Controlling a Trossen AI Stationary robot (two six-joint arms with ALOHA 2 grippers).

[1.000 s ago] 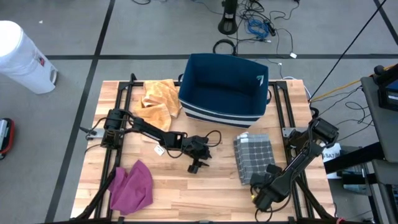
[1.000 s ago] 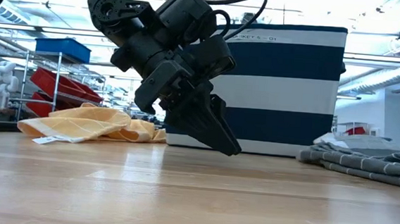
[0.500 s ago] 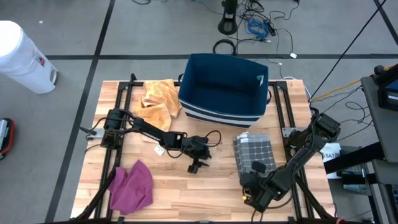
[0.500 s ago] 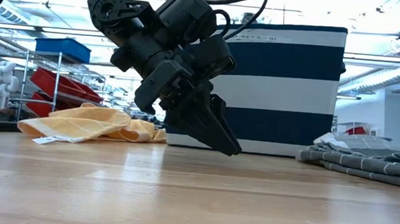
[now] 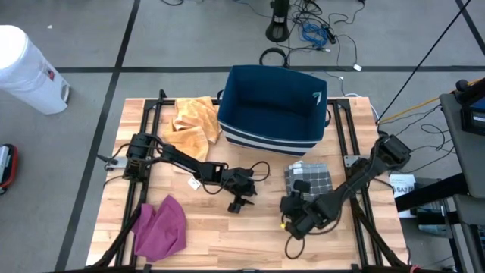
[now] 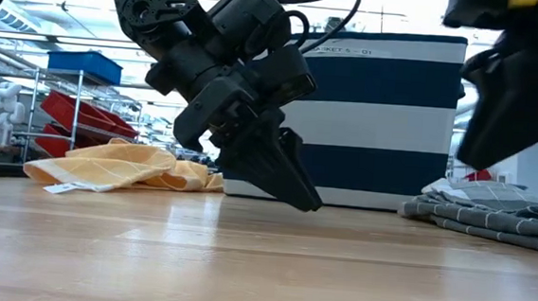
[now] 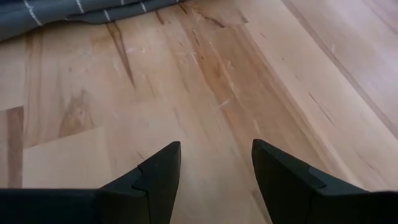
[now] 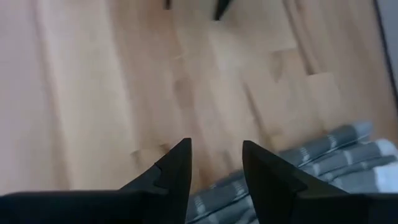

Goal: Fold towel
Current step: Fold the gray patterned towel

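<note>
A grey checked towel (image 5: 311,180) lies folded flat on the table's right half; it also shows in the low view (image 6: 492,221) and in the left wrist view (image 7: 62,12). My right gripper (image 5: 290,224) hangs open just off the towel's near left corner, with nothing between its fingers (image 8: 216,146). The towel's edge (image 8: 323,168) shows beside them. My left gripper (image 5: 241,203) stands open over bare wood at mid-table, slanting down, its tips (image 6: 304,198) a little above the surface and empty (image 7: 214,149).
A blue-and-white striped bin (image 5: 273,106) stands at the far middle. A crumpled yellow towel (image 5: 193,121) lies to its left, and a purple cloth (image 5: 161,226) near the front left corner. Bare wood lies between the two grippers.
My right gripper has swung from the table's near right corner toward the left, past the grey towel's near end, turning its wrist as it went and rising slightly. Its gap looks unchanged. The towel has not moved.
</note>
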